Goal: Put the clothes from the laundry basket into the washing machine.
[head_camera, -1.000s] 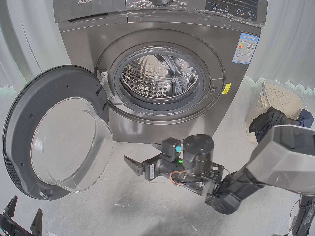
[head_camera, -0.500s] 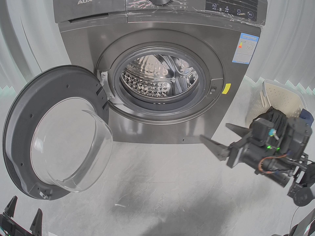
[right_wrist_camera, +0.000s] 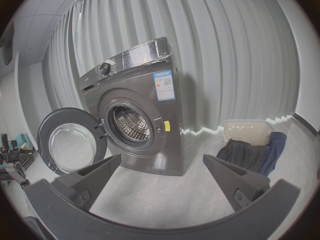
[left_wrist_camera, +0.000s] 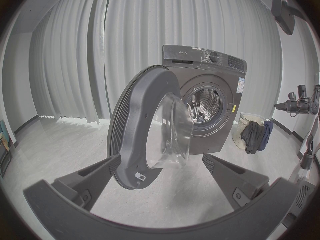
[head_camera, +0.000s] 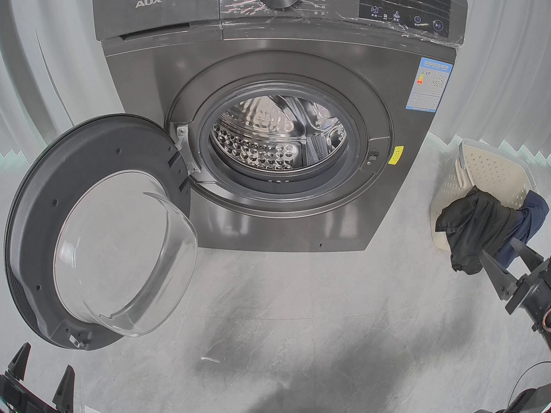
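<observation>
Gone from the front of the washing machine [head_camera: 275, 116], door [head_camera: 97, 230] wide open to the left and drum bare, and swung across to the laundry basket [head_camera: 493, 170] at the right, with black garment [head_camera: 473, 225] and blue garment [head_camera: 531, 213] draped over its near rim. Looks like lining up for a first pick. Over to the right gripper [head_camera: 497, 246]: spread wide, carrying nothing, tips just beside the black cloth, contact hard to call; left gripper [head_camera: 46, 357] low at near left, likewise spread and empty.

Dark grey left pincer [head_camera: 46, 357], matching right pincer [head_camera: 497, 247], tapered wedge fingers [right_wrist_camera: 230, 175], pads [left_wrist_camera: 208, 161] perhaps ribbed
</observation>
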Robot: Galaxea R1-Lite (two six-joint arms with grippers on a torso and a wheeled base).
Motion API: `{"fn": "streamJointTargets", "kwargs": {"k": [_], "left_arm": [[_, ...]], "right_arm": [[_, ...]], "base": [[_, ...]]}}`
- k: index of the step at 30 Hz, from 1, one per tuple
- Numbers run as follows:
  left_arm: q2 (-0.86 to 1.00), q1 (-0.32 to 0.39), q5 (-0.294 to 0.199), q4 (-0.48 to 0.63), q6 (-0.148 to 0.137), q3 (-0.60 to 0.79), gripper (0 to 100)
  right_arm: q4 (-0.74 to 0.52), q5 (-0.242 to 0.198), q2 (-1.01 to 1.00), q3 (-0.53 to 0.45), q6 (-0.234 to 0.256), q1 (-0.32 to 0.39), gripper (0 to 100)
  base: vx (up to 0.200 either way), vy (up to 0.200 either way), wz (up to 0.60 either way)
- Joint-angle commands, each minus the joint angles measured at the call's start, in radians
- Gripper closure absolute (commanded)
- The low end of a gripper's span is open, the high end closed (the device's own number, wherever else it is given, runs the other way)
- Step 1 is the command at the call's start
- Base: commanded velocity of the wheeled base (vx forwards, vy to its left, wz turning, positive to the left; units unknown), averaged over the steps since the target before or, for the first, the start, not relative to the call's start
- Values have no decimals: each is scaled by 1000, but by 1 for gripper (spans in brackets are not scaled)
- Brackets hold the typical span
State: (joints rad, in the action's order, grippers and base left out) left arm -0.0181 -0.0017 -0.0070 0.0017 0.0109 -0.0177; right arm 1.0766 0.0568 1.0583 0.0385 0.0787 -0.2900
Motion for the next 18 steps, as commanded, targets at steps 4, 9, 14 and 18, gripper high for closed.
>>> {"fn": "streamJointTargets", "kwargs": {"k": [4, 9, 14, 18], "left_arm": [[18, 2, -1, 0, -2, 16, 0], [18, 2, -1, 0, -3, 16, 0], [18, 2, -2, 0, -3, 16, 0], [18, 2, -2, 0, -3, 16, 0]], "right_arm": [[-325, -2, -411, -39, -10, 120, 0], [-567, -3, -646, -39, -17, 158, 0], [-727, -3, -804, -39, -20, 170, 0], [-862, -17, -929, -39, -39, 212, 0]], "base": [[0, 0, 0], [0, 0, 0], [0, 0, 0], [0, 0, 0]]}}
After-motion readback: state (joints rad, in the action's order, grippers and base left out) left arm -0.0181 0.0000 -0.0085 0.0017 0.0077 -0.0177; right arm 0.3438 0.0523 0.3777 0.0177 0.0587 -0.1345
